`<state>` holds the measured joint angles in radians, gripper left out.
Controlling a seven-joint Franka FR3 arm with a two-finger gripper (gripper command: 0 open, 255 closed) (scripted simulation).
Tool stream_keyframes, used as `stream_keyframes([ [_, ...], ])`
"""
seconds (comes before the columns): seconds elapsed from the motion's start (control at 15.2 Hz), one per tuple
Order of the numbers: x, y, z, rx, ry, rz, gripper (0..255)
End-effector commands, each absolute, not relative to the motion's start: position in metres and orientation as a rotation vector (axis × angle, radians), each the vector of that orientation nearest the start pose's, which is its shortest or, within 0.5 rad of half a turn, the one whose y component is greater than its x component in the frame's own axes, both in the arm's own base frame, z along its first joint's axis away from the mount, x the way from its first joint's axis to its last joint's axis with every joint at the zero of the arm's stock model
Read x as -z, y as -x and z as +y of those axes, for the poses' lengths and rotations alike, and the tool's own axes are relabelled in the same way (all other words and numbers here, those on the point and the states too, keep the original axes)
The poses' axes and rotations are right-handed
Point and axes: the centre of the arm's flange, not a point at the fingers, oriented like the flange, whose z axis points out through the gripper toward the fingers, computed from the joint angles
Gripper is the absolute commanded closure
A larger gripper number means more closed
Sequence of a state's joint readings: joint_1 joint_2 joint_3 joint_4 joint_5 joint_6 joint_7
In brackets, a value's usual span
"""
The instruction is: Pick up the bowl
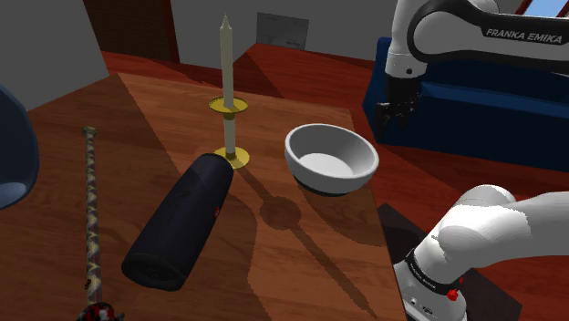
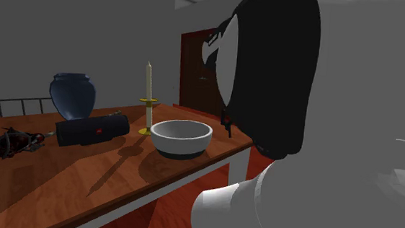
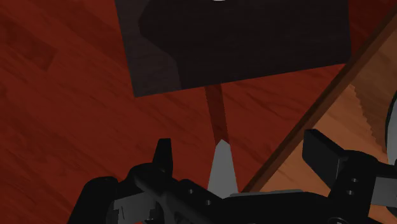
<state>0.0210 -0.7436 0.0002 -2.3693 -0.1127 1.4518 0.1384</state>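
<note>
The gripper [image 1: 398, 114], fingers spread and empty, hangs over the floor [image 1: 410, 178] just off the table [image 1: 274, 264] edge, near the white bowl [image 1: 331, 160] resting upright by that edge, so reaching, grasping and lifting all remain.

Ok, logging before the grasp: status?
Gripper open, beside table edge, off the bowl. Bowl upright near edge, untouched. Candlestick and black cylinder beyond it, not between.

Blue vase [image 1: 13, 150] partly off-frame
</note>
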Motion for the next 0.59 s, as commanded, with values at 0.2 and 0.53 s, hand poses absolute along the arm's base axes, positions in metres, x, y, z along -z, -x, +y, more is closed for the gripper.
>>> stream_keyframes([
  [0.2,-0.568,-0.305,0.020,-0.226,3.171,0.171,0],
  [0.53,-0.582,-0.306,0.062,-0.160,3.036,0.131,0],
])
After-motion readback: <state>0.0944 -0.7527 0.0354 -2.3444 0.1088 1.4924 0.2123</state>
